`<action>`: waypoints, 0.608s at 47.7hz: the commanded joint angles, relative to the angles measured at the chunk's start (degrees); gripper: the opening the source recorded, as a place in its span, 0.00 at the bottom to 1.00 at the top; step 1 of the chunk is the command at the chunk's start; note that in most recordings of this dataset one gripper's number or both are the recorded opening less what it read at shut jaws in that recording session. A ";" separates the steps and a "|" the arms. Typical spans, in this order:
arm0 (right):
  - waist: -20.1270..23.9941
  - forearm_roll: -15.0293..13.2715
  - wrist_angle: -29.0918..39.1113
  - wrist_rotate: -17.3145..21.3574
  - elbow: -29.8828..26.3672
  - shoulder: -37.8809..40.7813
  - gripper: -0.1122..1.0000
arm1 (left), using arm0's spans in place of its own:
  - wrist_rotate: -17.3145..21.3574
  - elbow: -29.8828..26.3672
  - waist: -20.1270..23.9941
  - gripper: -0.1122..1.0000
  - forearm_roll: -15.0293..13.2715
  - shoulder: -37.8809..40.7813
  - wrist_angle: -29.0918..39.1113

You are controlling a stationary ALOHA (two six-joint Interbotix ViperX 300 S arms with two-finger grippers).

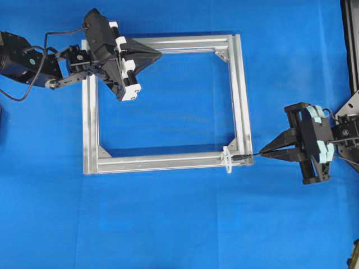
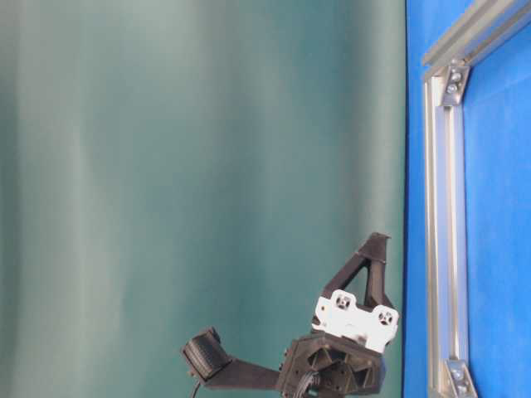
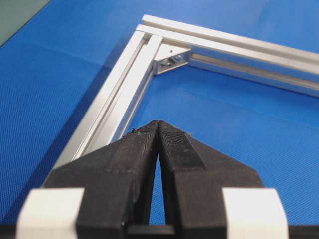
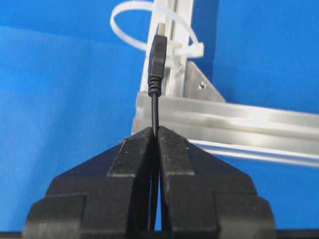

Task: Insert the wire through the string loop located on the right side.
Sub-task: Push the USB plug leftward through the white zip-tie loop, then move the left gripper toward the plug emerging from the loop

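One silver frame [image 1: 238, 101] anchors the scene: at its top-left corner the left gripper [image 1: 157, 54] rests shut and empty, while off its lower-right corner the right gripper [image 1: 263, 152] pinches the wire [image 4: 155, 112] just behind its plug, tip nearing the string loop [image 4: 130, 30]. Thin, light and limp, the wire likely needs this short hold.

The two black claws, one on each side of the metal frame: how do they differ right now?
The right gripper pinches the thin black wire, its plug aimed at the white string loop; the left gripper holds nothing. The right one sits outside the silver frame at its lower right corner, while the left one hangs over the upper rail. Both have their jaws shut.
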 commanded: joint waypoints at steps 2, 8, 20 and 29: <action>-0.09 0.00 -2.72 0.00 -1.05 0.79 0.07 | 0.00 -0.62 0.09 0.10 0.18 -1.76 -0.26; -0.09 -0.09 -4.13 0.00 -1.93 3.08 0.07 | 0.00 -0.62 0.09 0.10 0.09 -1.76 -0.26; -0.09 -0.09 -6.24 0.00 -6.59 10.46 0.07 | 0.00 -0.53 0.09 0.10 0.18 -1.85 -0.26; -0.09 -0.09 -6.68 0.00 -10.20 14.68 0.07 | -0.26 -0.62 0.09 0.10 0.18 -1.76 -0.26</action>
